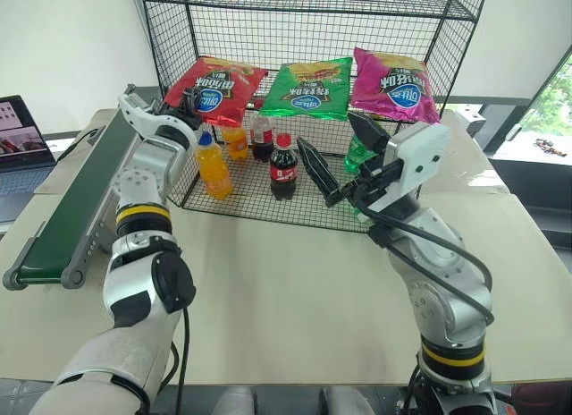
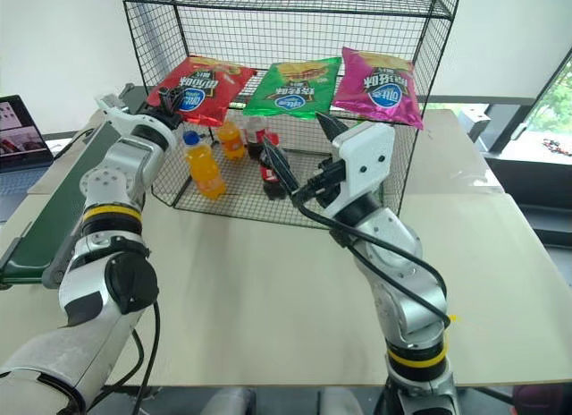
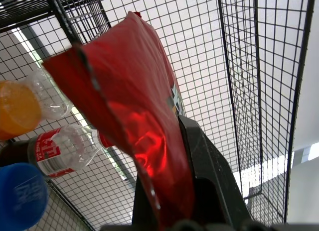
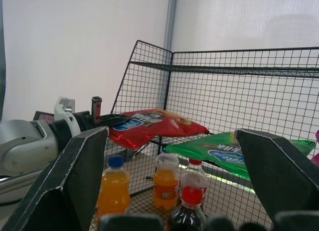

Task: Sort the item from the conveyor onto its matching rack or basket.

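The red crisp bag point(image 1: 219, 86) lies at the left end of the middle shelf of the tall black wire rack point(image 1: 268, 35). My left gripper point(image 1: 190, 100) is shut on the bag's near corner, and the left wrist view shows the red foil point(image 3: 134, 106) pinched between its black fingers. In front of the rack's lower shelf my right gripper point(image 1: 338, 151) stands open with nothing in it, its spread showing in the right wrist view point(image 4: 172, 134). The dark green conveyor point(image 1: 76, 200) runs along the table's left side with nothing on its visible belt.
A green bag point(image 1: 308, 88) and a pink bag point(image 1: 393, 84) share the middle shelf. On the bottom shelf stand an orange bottle point(image 1: 213, 169), a cola bottle point(image 1: 283, 167) and several more. A laptop point(image 1: 18, 133) sits at the far left.
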### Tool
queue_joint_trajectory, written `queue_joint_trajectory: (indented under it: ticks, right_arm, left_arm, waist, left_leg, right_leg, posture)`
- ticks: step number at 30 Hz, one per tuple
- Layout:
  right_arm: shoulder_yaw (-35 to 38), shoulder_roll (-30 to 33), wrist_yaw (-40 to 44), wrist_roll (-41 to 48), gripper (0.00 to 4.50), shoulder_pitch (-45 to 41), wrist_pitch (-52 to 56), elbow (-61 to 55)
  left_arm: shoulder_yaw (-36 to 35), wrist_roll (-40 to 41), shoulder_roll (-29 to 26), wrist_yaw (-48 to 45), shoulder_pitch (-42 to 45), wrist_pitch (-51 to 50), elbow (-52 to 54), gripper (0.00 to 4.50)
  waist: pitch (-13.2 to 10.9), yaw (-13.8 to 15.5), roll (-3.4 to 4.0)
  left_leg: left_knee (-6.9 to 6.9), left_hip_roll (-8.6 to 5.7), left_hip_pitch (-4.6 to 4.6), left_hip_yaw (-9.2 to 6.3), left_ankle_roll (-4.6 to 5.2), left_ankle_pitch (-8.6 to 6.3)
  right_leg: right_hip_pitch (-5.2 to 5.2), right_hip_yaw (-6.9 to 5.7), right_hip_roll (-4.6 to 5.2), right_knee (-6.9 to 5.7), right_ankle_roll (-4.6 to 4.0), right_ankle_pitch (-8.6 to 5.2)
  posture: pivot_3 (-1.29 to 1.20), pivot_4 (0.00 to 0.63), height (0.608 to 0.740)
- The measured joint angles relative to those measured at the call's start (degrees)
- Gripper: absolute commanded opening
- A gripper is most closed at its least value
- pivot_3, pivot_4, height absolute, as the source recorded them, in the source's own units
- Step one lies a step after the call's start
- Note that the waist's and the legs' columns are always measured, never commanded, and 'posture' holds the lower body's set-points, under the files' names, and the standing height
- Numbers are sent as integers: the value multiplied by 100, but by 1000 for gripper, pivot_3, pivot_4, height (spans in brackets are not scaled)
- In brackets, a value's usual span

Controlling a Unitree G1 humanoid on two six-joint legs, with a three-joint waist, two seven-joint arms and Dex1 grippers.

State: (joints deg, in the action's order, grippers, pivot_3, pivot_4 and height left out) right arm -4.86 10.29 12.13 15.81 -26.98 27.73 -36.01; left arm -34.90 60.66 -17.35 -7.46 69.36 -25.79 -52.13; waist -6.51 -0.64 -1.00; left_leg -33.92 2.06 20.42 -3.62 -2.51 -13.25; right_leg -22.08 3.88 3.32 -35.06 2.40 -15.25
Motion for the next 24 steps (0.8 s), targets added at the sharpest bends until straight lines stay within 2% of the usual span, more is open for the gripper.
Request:
queue_joint_trajectory:
  ticks: [5, 8, 16, 19, 24]
  right_arm:
    - [-106, -30, -93, -117, 4500, 6, 34, 3]
    - [-100, -23, -119, -158, 4500, 55, 48, -2]
    - [-105, -31, -182, -188, 4500, 112, 52, -31]
    - [-101, -39, -182, -174, 4500, 146, 51, -40]
    - [-15, -47, -115, -101, 4500, 284, 45, -8]
  left_arm:
    - [-123, -376, -140, -203, 527, 367, -966, 39]
    - [-193, -560, -219, -393, 604, 450, -1336, 816]
    - [-433, -655, -436, -690, 687, 233, -1301, 4472]
    - [-432, -639, -554, -668, 269, -304, -556, 4472]
    - [-326, -250, -523, -192, -1182, -1775, 1771, 4472]
  waist:
    - [0, -38, 1]
    - [0, -55, 1]
    - [0, -56, 1]
    - [2, -78, 4]
    - [2, -153, 5]
  left_leg:
    - [4, -1, -3, 0, 0, 0]
    - [5, 0, -3, 0, 0, 1]
    - [4, 0, -4, 0, -1, 1]
    - [4, 1, -8, 0, -1, 1]
    - [2, 6, -9, -5, -6, 4]
  right_leg:
    - [0, 1, 1, 0, 4, -2]
    - [-2, 1, 0, -2, 4, -2]
    - [-1, 1, 1, -7, 4, -2]
    - [0, 1, 1, -14, 4, -2]
    - [-1, 2, 1, -30, 2, -1]
  posture:
    - [0, 150, 738]
    - [0, 150, 738]
    - [0, 150, 738]
    - [0, 150, 738]
    - [0, 150, 738]
